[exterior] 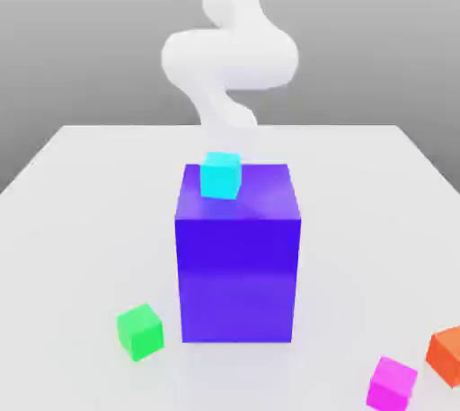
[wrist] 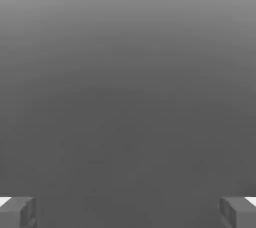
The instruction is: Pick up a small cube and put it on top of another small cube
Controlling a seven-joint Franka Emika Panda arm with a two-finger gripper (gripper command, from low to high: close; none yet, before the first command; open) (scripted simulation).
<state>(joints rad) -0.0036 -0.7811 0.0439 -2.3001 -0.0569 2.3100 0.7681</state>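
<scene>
Jaws of the gripper (wrist: 128,213) stood wide apart. Cyan cube (exterior: 221,175) sat atop the big blue-purple block (exterior: 237,279). Magenta cube (exterior: 392,385) lay near the orange cube (exterior: 446,356).

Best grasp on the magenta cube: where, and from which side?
I'd come straight down from above and close on two opposite side faces of the magenta cube. It sits low on the table, turned at an angle to its edges, so the wrist likely needs to yaw to match. The orange cube is close by; I'd probably choose the face pair that keeps the fingers clear of it.
</scene>
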